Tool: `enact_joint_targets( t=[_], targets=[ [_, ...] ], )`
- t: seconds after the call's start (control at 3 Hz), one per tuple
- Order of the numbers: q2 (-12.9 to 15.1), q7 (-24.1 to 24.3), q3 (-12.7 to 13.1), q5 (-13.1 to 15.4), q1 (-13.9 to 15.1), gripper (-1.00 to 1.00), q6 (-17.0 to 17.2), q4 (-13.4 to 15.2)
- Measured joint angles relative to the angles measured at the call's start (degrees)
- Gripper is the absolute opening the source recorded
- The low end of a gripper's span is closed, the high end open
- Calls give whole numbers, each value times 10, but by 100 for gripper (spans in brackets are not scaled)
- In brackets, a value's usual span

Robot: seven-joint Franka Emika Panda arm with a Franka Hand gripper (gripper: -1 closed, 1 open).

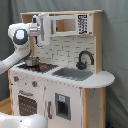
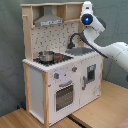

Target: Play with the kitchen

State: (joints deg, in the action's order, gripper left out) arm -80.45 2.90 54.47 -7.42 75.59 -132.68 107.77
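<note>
The kitchen (image 1: 60, 75) (image 2: 62, 65) stands upright on a wooden floor (image 2: 95, 112) before a grey backdrop, filling the middle of both exterior views. It is white with light-wood edges. In the first exterior view its range hood (image 1: 44, 29) sits at about 11 o'clock from the middle, with the microwave shelf (image 1: 70, 23) just beside it toward 1 o'clock. Below, a small pot (image 1: 32, 61) rests on the stove at 9 o'clock, the grey sink (image 1: 73, 73) lies near the middle, and the black faucet (image 1: 84, 59) arches over it at 3 o'clock. The oven door (image 1: 26, 104) is at 7 o'clock.

In the second exterior view the pot (image 2: 46, 56) sits on the stove at 10 o'clock, the oven door (image 2: 64, 95) at 6 o'clock, and the faucet (image 2: 75, 39) curves up near 1 o'clock.

The white arm (image 1: 20, 42) (image 2: 105, 42) reaches up to the top of the kitchen. Its pincer (image 1: 41, 27) is up at the microwave shelf in the first exterior view; I cannot tell whether it is open or closed, or whether it touches the shelf.
</note>
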Motion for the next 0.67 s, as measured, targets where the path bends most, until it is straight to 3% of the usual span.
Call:
enact_joint_targets(
  t=[0.33,0.67],
  targets=[
    [0,0,7,-41,-6,100,-3,0],
    [0,0,8,-76,-9,100,-48,0]
  ],
)
